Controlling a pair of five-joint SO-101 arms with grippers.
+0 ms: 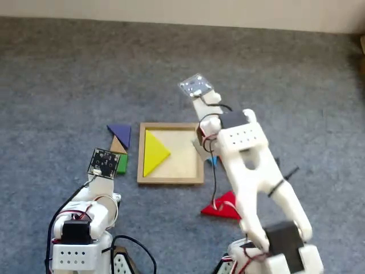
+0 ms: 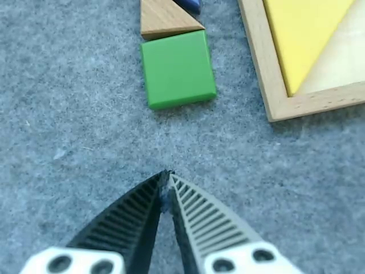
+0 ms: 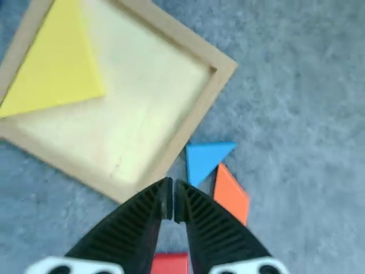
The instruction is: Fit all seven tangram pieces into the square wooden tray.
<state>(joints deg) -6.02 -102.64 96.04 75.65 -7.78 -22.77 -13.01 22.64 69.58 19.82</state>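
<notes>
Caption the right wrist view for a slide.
Shut right pincer over the rim of the wooden tray; yellow triangle inside, blue triangle and orange piece outside on grey carpet.

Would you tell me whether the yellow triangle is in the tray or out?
In: the yellow triangle lies flat inside the wooden tray, within its rim.

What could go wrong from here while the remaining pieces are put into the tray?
The right pincer is shut beside the tray rim and the blue triangle. Lowered like that, it may shove the piece rather than grip it. The blue triangle seems to touch the orange piece, so lifting one could drag the other. The green square likewise abuts the wooden triangle.
</notes>
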